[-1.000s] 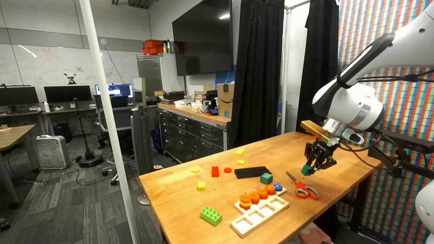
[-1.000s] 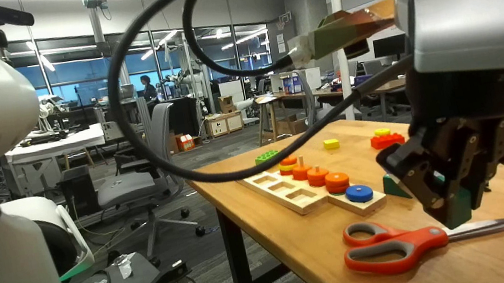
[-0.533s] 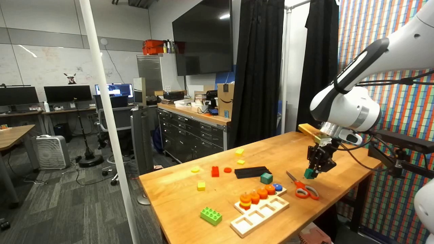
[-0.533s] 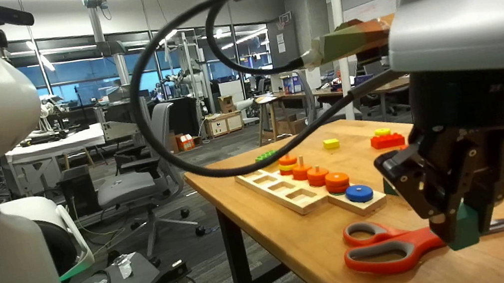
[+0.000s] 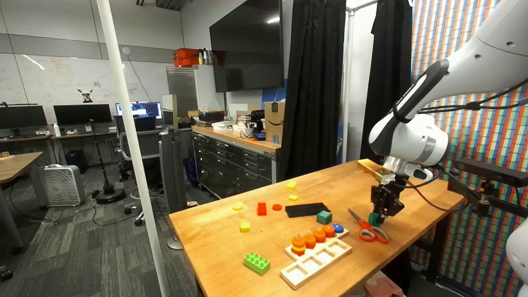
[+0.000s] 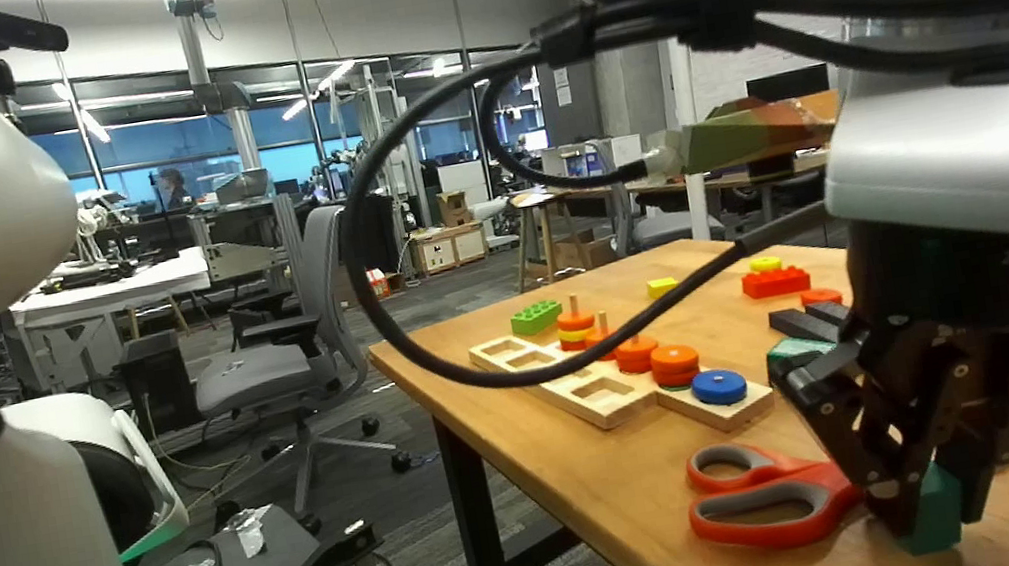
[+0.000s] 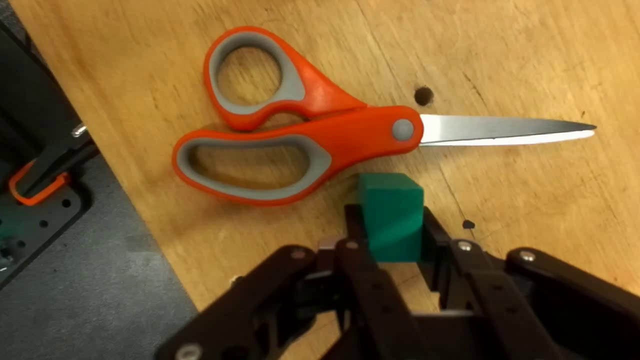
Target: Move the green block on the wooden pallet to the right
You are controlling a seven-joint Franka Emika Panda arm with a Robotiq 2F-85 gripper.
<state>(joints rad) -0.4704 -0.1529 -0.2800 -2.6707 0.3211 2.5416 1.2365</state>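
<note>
My gripper point(image 7: 390, 210) points down with its fingers on both sides of a dark-green block point(image 7: 392, 235), shut on it. The held block also shows in both exterior views point(image 5: 373, 218) point(image 6: 935, 508), low beside the scissors. I cannot tell whether its underside touches the table. The wooden pallet point(image 5: 321, 269) lies near the table edge with bare square slots and a row of orange rings on pegs, and a blue disc at its end. It also shows in an exterior view point(image 6: 752, 402). A second dark-green block point(image 5: 324, 217) sits on the table beyond the pallet's blue-disc end.
Orange-handled scissors point(image 7: 360, 132) lie right beside the held block, blades pointing away from the table edge. A black bar point(image 5: 305, 209), a bright-green studded brick point(image 5: 257, 263), a red brick point(image 5: 262, 208) and several yellow pieces lie on the table point(image 5: 214, 235).
My gripper has moved downward with the dark-green block between its fingers, toward the table beside the scissors. The pallet, scissors and other blocks have not moved.
</note>
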